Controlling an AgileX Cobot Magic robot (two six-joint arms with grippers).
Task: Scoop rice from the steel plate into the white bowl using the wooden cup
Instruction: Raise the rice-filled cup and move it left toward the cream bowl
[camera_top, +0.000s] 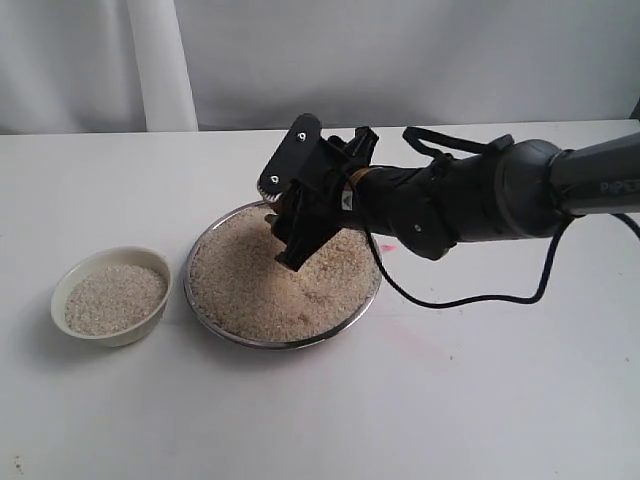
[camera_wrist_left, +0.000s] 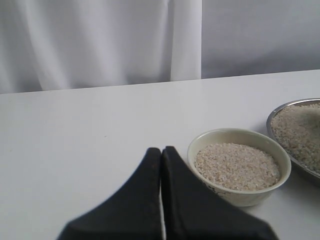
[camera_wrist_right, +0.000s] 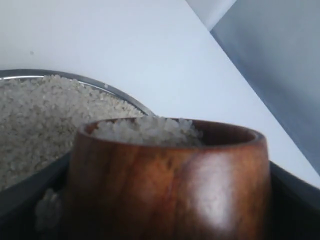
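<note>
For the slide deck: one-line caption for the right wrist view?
Glossy reddish-brown wooden cup, brimming with off-white rice grains, held over the shiny round steel plate.

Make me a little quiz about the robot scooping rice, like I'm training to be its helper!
1. True or false: the wooden cup held in the right pincer has rice inside.
2. In the exterior view, where does the white bowl sit? A) left of the steel plate, B) right of it, C) on top of it.
3. Fill in: the left pincer is ____ (open or shut).
Key: 1 true; 2 A; 3 shut.
</note>
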